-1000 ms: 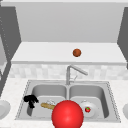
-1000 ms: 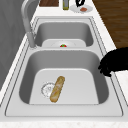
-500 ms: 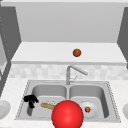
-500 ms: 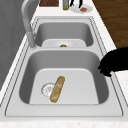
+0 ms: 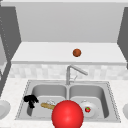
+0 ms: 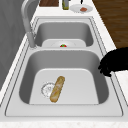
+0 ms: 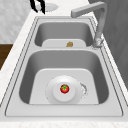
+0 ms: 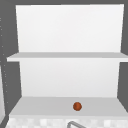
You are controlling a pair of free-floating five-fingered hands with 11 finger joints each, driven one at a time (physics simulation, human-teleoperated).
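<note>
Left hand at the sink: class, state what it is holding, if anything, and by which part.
Nothing. The left hand hovers over the left basin's edge, fingers curled, apart from the bread loaf lying on the basin floor.

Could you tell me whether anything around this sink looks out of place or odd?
Yes: a bread loaf lies on the floor of the left basin, one end over the drain, and a tomato sits on a plate in the right basin. A hand hovers at the left basin's rim.
</note>
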